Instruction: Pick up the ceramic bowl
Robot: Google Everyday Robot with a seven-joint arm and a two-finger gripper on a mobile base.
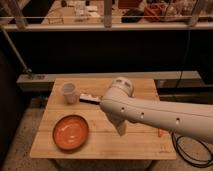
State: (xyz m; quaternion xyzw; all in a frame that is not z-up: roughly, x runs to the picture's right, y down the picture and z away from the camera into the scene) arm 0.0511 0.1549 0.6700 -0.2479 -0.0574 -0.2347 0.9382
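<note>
Orange-red ceramic bowl (71,132) sits on the table (142,146), front-left corner. Gripper (121,129) hangs over mid-table, well apart; bowl lies to its view-left. Can't tell if its jaws are apart or together.

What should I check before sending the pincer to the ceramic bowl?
1. Ceramic bowl in full view, upright on the table, front left: ok.
2. Nothing visible inside the bowl: ok.
3. Pincer over the bowl: not ok; it hangs to the bowl's right, near the table's middle.
4. Plastic cup apart from the bowl: ok; it stands behind it.
5. Small packet off the path: ok; it lies beside the cup.
6. Pincer's height above the table: cannot tell.
</note>
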